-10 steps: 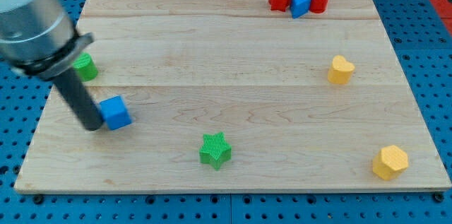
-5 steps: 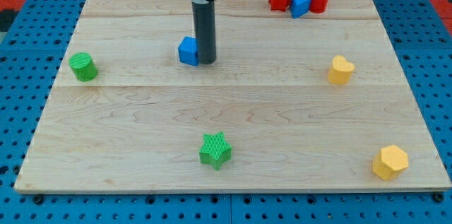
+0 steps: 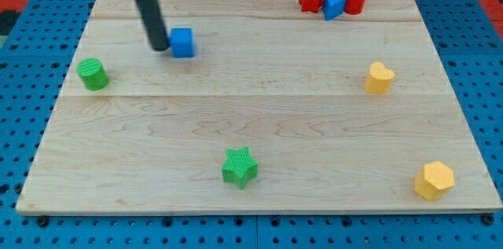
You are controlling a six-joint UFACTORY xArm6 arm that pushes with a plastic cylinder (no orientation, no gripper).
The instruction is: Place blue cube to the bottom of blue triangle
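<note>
My tip [image 3: 159,47], a bare rod with no jaws, has swung from the blue cube's [image 3: 182,42] three o'clock to nine o'clock, ready to shove it toward the distant blue triangle [image 3: 334,5].

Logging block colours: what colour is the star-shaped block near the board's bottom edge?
Green; the ridged star block shows plainly in the camera view.

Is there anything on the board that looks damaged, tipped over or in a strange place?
Nothing stands out. The blue cube sits flat beside my tip, on its right in the view. The blue triangle is wedged between two red blocks at the view's top, and no block looks damaged or hangs over the board's edge.
</note>
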